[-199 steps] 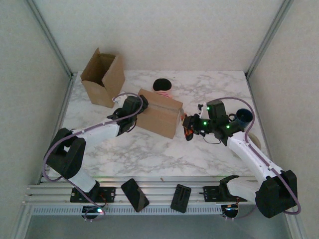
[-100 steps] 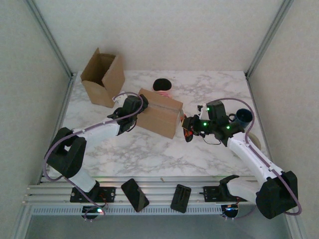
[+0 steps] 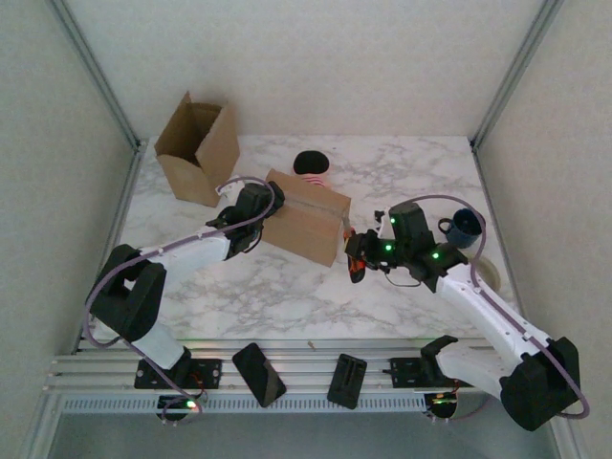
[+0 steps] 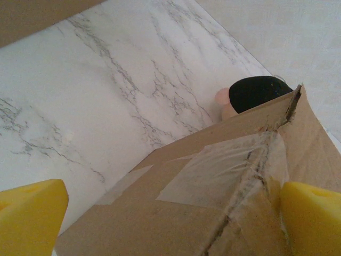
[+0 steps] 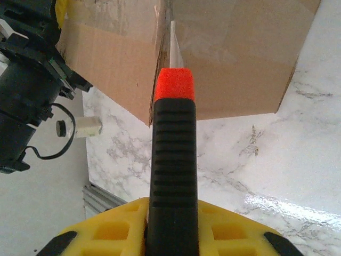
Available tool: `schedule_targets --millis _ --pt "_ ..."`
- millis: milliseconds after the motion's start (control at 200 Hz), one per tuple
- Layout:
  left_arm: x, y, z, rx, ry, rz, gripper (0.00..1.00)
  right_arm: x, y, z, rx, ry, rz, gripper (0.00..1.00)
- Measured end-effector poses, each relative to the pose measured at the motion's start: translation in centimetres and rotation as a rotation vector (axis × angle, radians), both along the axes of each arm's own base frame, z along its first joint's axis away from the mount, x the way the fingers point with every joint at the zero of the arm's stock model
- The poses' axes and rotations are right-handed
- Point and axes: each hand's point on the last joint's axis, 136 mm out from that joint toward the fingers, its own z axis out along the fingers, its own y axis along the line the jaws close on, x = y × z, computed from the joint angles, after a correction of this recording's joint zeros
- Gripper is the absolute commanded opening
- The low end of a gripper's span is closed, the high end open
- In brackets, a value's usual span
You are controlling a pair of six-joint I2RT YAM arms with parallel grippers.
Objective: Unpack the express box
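The express box (image 3: 306, 222), a shut brown carton with clear tape (image 4: 224, 170) over its seam, lies mid-table. My left gripper (image 3: 260, 206) is open, and its yellow fingers (image 4: 32, 216) straddle the box's left end (image 4: 160, 229) without pressing on it. My right gripper (image 3: 360, 254) is shut on a box cutter (image 5: 173, 133) with a black ribbed handle and an orange-red tip. The cutter's white blade (image 5: 175, 50) points at the vertical edge of the box's right end (image 5: 240, 48).
An open, empty carton (image 3: 198, 148) stands at the back left. A black and pink object (image 3: 311, 164) sits behind the express box. A dark blue mug (image 3: 464, 228) is at the right, by my right forearm. Two dark flat items (image 3: 258, 373) rest on the front rail.
My right gripper has slid with the cutter a little toward the near left along the box's right end, uncovering the mug. The left arm and the box have stayed still.
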Motion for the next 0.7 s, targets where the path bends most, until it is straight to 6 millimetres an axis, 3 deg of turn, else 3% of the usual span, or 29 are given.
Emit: schedule_targets --millis 135,275,376,606,701 --pt "0.0 0.0 0.0 -0.001 -0.001 0.0 1.0 -1.2 0.1 -0.3 0.01 0.029 0.008 0.0" --pt "0.2 -0.1 0.0 -0.003 -0.003 0.0 1.0 -4.0 0.1 -2.9 -0.016 0.155 0.051 0.0" --pt "0.2 -0.1 0.0 -0.004 -0.005 0.0 1.0 -4.6 -0.1 -3.7 -0.023 0.199 0.048 0.0" --pt "0.2 -0.1 0.0 -0.004 -0.005 0.0 1.0 -5.0 -0.5 -3.8 -0.038 0.21 0.043 0.0" --pt "0.2 -0.1 0.0 -0.004 -0.005 0.0 1.0 -5.1 -0.9 -2.9 -0.044 0.196 0.042 0.0"
